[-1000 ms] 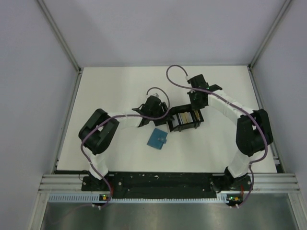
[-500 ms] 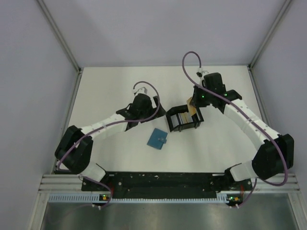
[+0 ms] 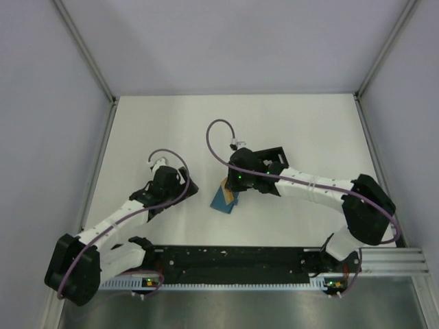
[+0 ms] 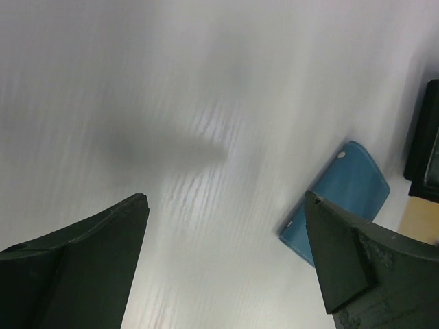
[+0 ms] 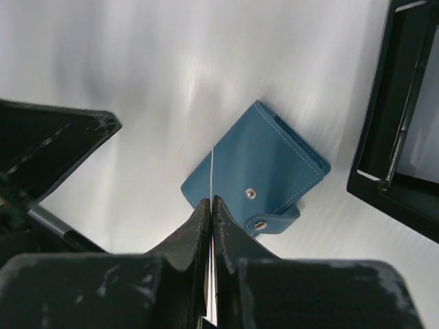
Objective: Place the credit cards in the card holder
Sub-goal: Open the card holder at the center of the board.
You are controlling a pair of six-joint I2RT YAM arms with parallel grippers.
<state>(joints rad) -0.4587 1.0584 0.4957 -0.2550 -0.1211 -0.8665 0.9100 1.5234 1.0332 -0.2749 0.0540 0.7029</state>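
The teal card holder (image 5: pixel 264 171) lies flat on the white counter (image 3: pixel 158 130). The right hand (image 5: pixel 211 203) hangs over the holder's edge. Its fingers are pinched tight on a thin credit card (image 5: pixel 212 168), seen edge-on with its tip pointing down at the holder; contact cannot be told. Left of the holder and apart from it, the left hand (image 4: pixel 226 199) has its fingers spread wide with nothing between them. A black tray (image 5: pixel 384 103) sits just beside the holder, on the side away from that hand.

card holder (image 5: pixel 264 161): matt stitched leather-look | tray (image 5: pixel 371 123): glossy plastic | table (image 4: pixel 171 82): smooth, faint sheen
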